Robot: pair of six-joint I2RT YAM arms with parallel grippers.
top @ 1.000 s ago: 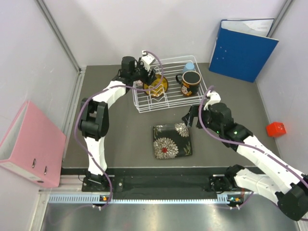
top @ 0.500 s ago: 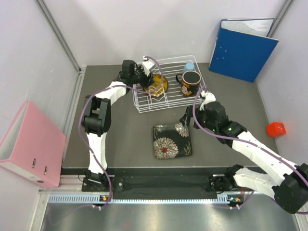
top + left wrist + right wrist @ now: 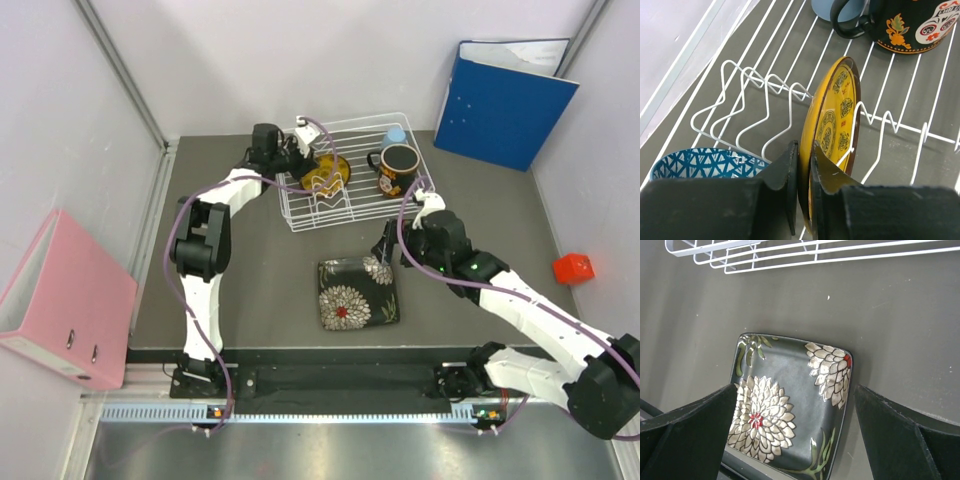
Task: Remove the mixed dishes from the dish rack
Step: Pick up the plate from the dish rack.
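1. Two arms in top view. Left gripper (image 3: 312, 170) reaches into the white wire dish rack (image 3: 345, 223) at back-centre of table (image 3: 250, 270), right at the small yellow patterned plate (image 3: 328, 176), which stands on edge in the zigzag slots. Dark patterned mug (image 3: 398, 170) sits upright in rack's right part, w/ small light blue cup (image 3: 395, 136) just behind it. Black square floral plate (image 3: 357, 292) lies flat on table in front of rack, outside it. Right gripper (image 3: 388, 245) hovers by its far right corner.
2. Left wrist view: jaws pinch the small yellow patterned plate (image 3: 832, 135) at its near rim, one finger (image 3: 785, 185) per face. Plate is on edge betw. slot wires. Blue mosaic-patterned bowl (image 3: 700, 162) is in rack at lower left, beside the finger. Mug & cup at top of view.
3. Right wrist view: jaws spread wide, nothing betw. them. Black square floral plate (image 3: 790, 410) lies flat on table below the gap. Rack edge runs across top, apart from plate.
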